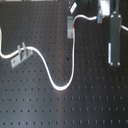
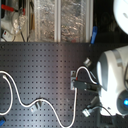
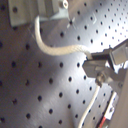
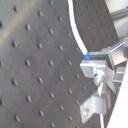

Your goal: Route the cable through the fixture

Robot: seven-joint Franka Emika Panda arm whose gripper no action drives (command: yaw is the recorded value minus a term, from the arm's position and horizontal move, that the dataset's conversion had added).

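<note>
The jaws of the gripper (image 3: 95,67) are closing on the cable (image 1: 50,75), pinching it in both wrist views. The cable is lying in loose curves across the surface (image 1: 90,105), reaching the upright bracket (image 1: 70,26). It is looking light, limp and a little slippery, so a hold close beside the bracket probably suits best.
</note>
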